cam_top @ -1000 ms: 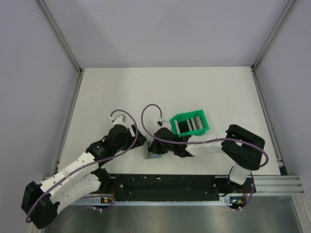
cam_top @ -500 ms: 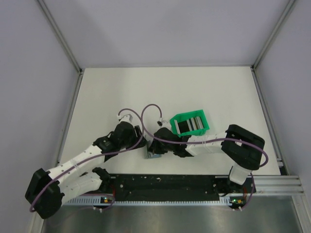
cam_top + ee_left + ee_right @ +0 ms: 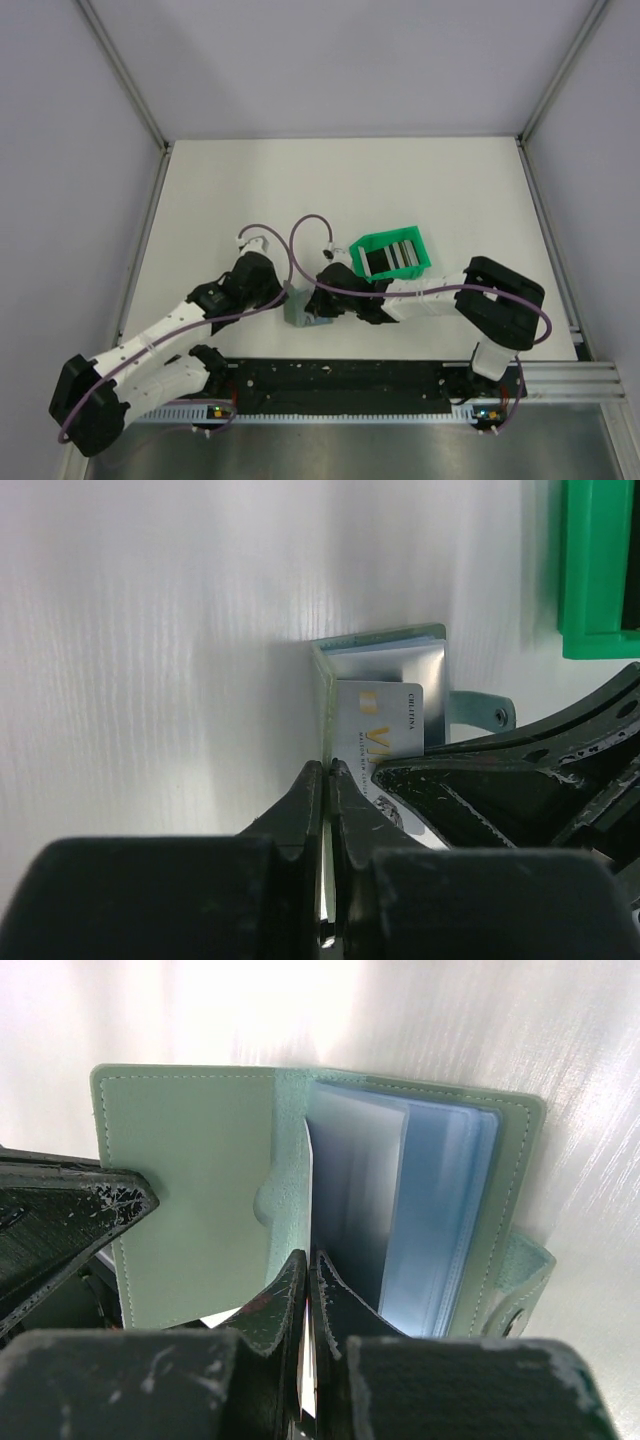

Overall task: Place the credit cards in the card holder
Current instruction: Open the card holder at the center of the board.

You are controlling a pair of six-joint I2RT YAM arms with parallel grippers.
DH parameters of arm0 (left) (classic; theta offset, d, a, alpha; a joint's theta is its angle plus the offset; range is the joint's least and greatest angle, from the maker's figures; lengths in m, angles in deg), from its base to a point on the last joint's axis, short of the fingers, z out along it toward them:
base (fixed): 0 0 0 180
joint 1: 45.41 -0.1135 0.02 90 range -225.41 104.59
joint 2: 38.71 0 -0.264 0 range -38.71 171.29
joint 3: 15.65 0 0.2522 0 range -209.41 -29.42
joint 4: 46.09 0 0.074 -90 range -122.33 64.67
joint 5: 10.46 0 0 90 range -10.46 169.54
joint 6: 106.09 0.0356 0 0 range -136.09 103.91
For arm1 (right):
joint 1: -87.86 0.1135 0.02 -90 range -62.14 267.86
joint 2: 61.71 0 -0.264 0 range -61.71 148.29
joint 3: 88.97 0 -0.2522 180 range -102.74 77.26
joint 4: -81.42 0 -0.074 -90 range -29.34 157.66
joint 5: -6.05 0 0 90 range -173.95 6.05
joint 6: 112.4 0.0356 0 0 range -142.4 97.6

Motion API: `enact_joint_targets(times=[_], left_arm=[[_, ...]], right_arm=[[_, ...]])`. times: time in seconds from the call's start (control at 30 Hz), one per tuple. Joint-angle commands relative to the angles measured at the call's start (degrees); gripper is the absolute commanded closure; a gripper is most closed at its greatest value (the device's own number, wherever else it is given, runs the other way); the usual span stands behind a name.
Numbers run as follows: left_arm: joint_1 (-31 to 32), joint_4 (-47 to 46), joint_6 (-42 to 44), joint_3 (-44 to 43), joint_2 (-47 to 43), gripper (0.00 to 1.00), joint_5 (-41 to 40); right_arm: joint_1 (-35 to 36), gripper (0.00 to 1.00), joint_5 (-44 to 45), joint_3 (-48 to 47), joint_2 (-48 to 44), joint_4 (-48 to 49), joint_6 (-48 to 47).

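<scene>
We see left end effector [image 3: 326,767] pinching cover of open card holder [image 3: 190,1190]; right end effector [image 3: 306,1256] pinches credit card [image 3: 385,725] against its sleeves.

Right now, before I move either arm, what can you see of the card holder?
The card holder is open on the white table, near the green bin: grey-green, leather-like stitched cover, light blue clear sleeves, a snap tab on one edge. The left fingers pinch one cover flap; the right fingers appear to hold a whitish card at its sleeves.
</scene>
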Motion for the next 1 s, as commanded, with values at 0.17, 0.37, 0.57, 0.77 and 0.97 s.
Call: enact_joint_targets(times=[0.17,0.37,0.57,0.77,0.97], left_arm=[[-0.05,2.60,0.91,1.46,-3.75,1.00,-1.58],[-0.05,2.16,1.00,1.63,-3.84,1.00,-1.40],[-0.05,1.28,1.00,2.16,-3.58,1.00,-0.88],[-0.05,0.84,1.09,2.77,-3.49,1.00,-0.96],[-0.05,0.84,1.35,2.69,-3.23,1.00,-1.14]], right_arm=[[0.13,1.00,4.72,0.24,-8.47,-3.12,-4.67],[-3.47,1.00,5.78,4.89,-14.54,-5.50,-4.75],[-4.88,1.00,5.08,8.68,-15.95,-5.94,-4.40],[-5.67,1.00,3.93,9.74,-15.42,-5.15,-4.23],[-5.93,1.00,2.44,9.30,-14.37,-4.36,-4.58]])
